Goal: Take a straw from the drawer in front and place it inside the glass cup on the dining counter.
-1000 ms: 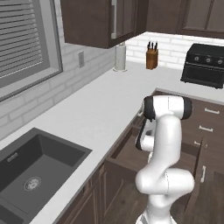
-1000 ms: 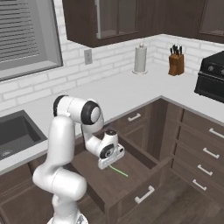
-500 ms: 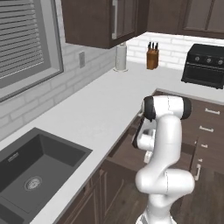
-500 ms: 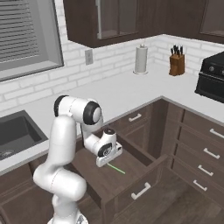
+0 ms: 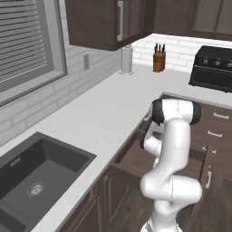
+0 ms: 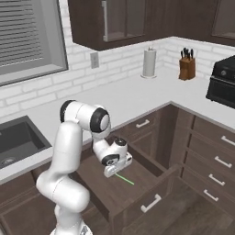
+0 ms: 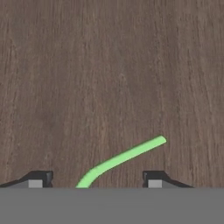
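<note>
The drawer (image 6: 151, 202) stands pulled open under the white worktop, its brown wooden floor bare but for a thin green straw (image 6: 125, 179). In the hand view the straw (image 7: 124, 157) lies flat on the wood, bent near its lower end, running between my two fingertips. My gripper (image 6: 114, 171) hangs low inside the drawer right over the straw's near end, open, with the straw unclamped between the wide-apart fingers (image 7: 39, 178). In the left base view my own arm hides the gripper and the straw. The glass cup and the dining counter are out of view.
The drawer's side walls and front panel with its silver handle (image 6: 151, 203) hem the hand in. Closed drawers (image 6: 215, 160) stand to the right. A dark sink (image 5: 36, 181) lies left; a paper towel roll (image 6: 149, 63), knife block (image 6: 187, 67) and black oven (image 5: 213, 68) sit on the worktop.
The gripper has tilted a little, staying at about the same height over the straw. Its jaws stay open and the straw has not moved.
</note>
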Robot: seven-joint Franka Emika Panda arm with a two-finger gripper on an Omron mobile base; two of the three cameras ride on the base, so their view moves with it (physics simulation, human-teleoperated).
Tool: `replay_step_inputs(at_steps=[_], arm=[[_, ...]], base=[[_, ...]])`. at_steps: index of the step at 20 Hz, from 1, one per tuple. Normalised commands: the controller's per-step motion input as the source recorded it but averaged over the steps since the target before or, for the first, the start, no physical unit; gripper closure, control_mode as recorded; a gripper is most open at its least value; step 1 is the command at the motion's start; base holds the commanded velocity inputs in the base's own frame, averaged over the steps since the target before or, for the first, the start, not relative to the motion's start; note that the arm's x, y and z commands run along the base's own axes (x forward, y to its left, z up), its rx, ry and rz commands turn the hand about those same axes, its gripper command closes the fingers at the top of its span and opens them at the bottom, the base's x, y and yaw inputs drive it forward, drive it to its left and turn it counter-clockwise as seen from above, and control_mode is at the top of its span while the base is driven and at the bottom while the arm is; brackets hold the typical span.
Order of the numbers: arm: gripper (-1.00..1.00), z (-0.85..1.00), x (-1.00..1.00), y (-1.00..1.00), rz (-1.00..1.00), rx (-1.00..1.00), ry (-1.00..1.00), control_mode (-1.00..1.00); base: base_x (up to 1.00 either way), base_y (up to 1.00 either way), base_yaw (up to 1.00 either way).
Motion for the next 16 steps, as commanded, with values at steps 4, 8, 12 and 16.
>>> replay_step_inputs(at_steps=[4, 8, 12, 16], arm=[[1.0, -1.0, -0.6, -0.88, -0.13, -0.03, -0.01, -1.0], [1.0, -1.0, -0.36, -0.6, -0.11, -0.04, 0.0, -1.0], [1.0, -0.64, -0.24, -0.34, -0.1, -0.11, -0.01, -1.0], [1.0, -0.09, -0.58, -0.21, -0.14, -0.1, -0.04, -1.0]], base=[[0.0, 0.0, 0.0], [0.0, 0.0, 0.0], [0.0, 0.0, 0.0], [0.0, 0.0, 0.0]])
